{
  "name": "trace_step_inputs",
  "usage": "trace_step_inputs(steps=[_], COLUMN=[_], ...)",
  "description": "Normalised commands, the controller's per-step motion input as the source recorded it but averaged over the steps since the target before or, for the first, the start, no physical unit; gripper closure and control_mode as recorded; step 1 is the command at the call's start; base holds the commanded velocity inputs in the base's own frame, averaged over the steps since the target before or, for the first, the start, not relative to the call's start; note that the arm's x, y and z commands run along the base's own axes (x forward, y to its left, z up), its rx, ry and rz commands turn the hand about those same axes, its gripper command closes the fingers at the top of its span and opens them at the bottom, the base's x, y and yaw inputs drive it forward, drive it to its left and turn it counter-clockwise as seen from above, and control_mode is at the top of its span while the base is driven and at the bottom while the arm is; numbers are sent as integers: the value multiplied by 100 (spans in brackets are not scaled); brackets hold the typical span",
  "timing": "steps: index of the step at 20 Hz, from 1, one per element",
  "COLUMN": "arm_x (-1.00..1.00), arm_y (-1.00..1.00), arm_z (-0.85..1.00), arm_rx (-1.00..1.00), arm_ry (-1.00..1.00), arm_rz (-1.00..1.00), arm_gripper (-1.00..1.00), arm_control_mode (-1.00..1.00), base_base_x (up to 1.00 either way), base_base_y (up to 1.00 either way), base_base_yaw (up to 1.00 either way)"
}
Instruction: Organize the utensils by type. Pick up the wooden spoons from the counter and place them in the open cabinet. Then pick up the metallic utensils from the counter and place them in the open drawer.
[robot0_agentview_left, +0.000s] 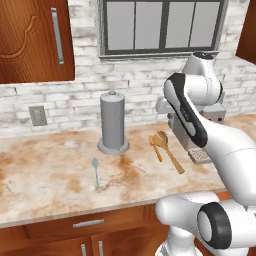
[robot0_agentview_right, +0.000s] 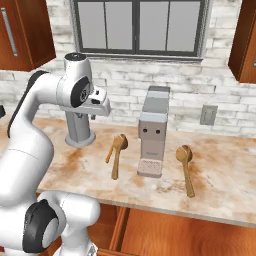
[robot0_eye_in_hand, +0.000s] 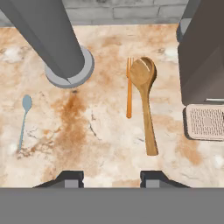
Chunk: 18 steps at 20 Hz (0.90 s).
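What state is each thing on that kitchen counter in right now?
Gripper: open, empty, hovering above the counter.
Large wooden spoon: lying flat, untouched.
Slim wooden fork: lying flat beside that spoon.
Second wooden spoon: lying flat right of the coffee machine.
Metal spoon: lying flat.
Paper towel holder: standing upright.
Drawer: pulled open.

Grey paper-towel holder (robot0_agentview_left: 113, 123) (upright), coffee machine (robot0_agentview_right: 152, 131)

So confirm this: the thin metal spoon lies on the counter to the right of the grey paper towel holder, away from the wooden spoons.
Wrong side. In the left base view the metal spoon lies on the counter left of the paper towel holder; the wooden spoons lie to its right.
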Motion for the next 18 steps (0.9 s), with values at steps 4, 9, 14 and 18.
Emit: trace_step_inputs(steps=[4, 9, 14, 18], arm_x=[-28, -45, -29, -1], arm_y=[-3, -28, -71, -84], arm_z=[-3, -1, -1, -11], arm_rx=[0, 0, 0, 0], arm_ry=[0, 0, 0, 0], arm_rz=[0, 0, 0, 0], arm_gripper=[-100, -100, -100, -100], arm_control_mode=[-100, -100, -100, -100], base_base_x=[0, 0, 0, 0], base_base_y=[0, 0, 0, 0], base_base_yaw=[0, 0, 0, 0])
